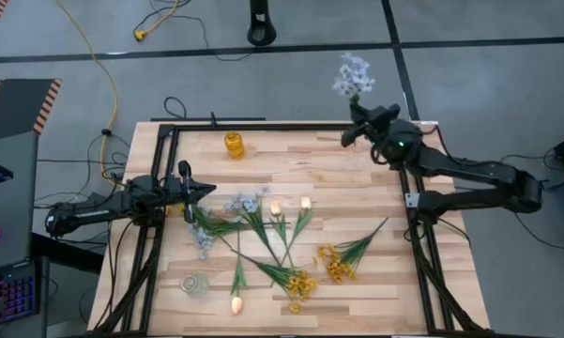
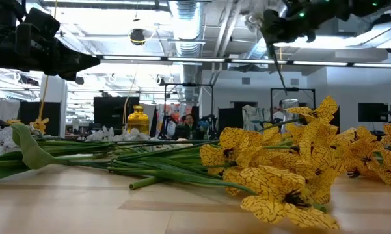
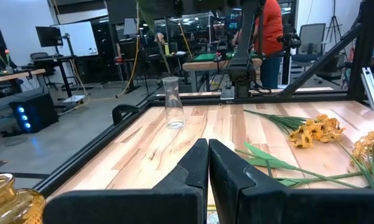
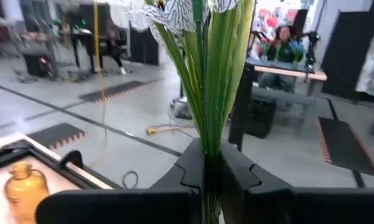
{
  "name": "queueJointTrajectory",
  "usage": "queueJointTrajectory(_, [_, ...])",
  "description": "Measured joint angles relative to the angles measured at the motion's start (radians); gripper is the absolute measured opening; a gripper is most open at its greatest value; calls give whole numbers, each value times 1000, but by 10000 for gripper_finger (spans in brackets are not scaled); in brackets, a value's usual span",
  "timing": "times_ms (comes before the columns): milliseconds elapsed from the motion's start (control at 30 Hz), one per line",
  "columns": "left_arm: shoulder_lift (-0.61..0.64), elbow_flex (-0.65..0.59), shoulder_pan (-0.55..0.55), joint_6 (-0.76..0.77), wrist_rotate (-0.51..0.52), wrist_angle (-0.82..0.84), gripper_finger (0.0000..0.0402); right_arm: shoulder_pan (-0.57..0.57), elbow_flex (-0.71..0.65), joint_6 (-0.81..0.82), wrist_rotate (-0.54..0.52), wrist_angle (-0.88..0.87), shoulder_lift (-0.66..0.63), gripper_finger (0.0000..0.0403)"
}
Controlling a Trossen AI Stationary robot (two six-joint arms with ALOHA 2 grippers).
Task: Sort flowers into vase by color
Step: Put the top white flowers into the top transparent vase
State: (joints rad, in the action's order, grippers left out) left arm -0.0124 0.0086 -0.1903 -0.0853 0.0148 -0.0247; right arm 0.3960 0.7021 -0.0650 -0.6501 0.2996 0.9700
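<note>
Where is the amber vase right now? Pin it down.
In the high view the amber vase stands near the table's far edge, left of centre, apart from the flower pile, between the left gripper and right gripper.

Yellow flowers [image 2: 280, 175] with dark veining, green stems, an amber vase [image 1: 235, 144], a pale wood bench [image 1: 291, 169].

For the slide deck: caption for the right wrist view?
Right gripper shut on pale blue-white flower sprig, amber vase below.
</note>
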Motion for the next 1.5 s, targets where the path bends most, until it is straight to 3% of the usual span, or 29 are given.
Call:
queueJointTrajectory(733, [0, 0, 0, 0, 0, 0, 0, 5, -322, -19, -3, 285, -34, 51])
queueJointTrajectory(1500, [0, 0, 0, 0, 0, 0, 0, 5, -346, -14, -4, 247, -34, 57])
